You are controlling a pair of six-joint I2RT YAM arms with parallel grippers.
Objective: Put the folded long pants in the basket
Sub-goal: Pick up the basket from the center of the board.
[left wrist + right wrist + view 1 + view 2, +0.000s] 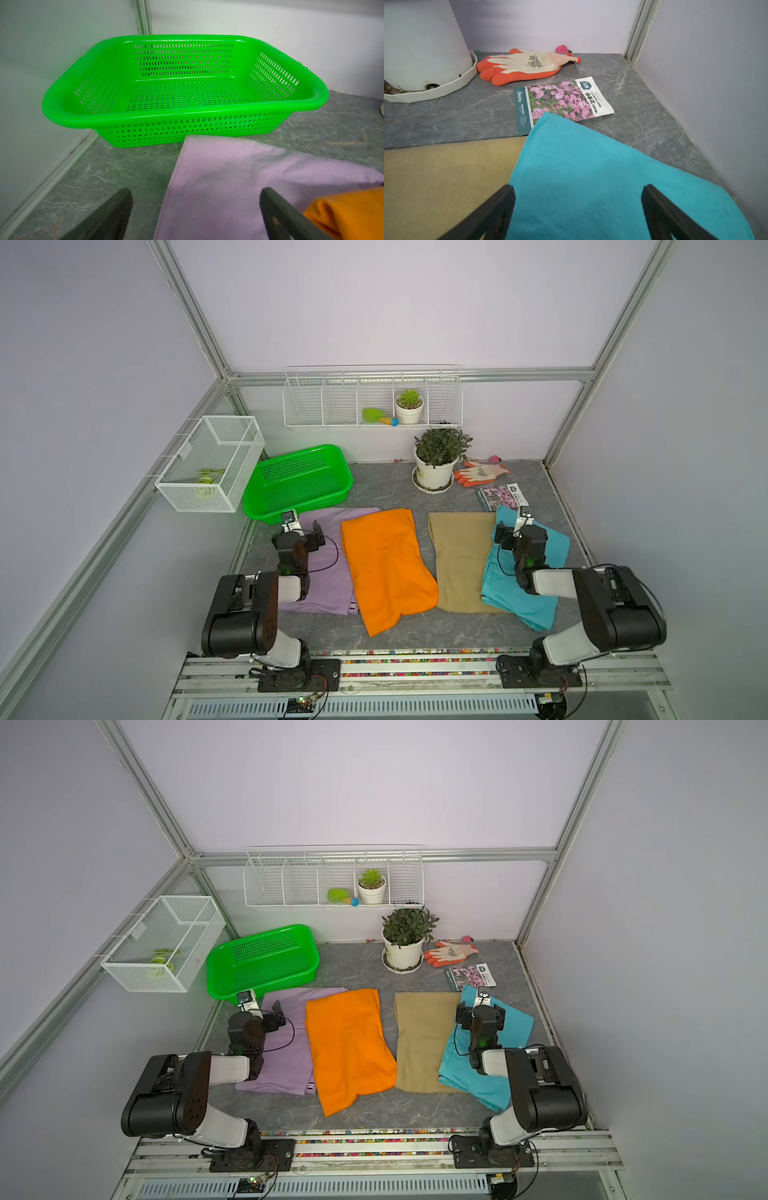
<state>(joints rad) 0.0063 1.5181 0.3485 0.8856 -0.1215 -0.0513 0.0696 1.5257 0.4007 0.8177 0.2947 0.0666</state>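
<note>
both end effectors released, nothing held. left end effector point(195, 193) has its jaws spread above the upper-left corner of the lilac pants point(328, 585). right end effector point(578, 187) is spread above the teal pants point(536, 605).

all four folded pairs lie on the table point(374, 489) in a row across the lower middle of both top views: lilac, orange pants point(386, 568), tan pants point(457, 564), teal. orange laps over lilac's edge, teal over tan's. green basket point(299, 489) sits left of centre, just above the lilac pair, empty.

handling guess: light, limp cloth, not fragile. folds will spill if only the top layer is pinched, so pinch through all layers at a folded edge or corner. each pair looks about basket-sized, so expect overhang on the rim. basket is light plastic and may skid if nudged.

readable: seed packet point(562, 101) says "beishu", "agricultural", "flowers seed", plus 格桑花. glove point(525, 64) has a leaf print, no words.
</note>
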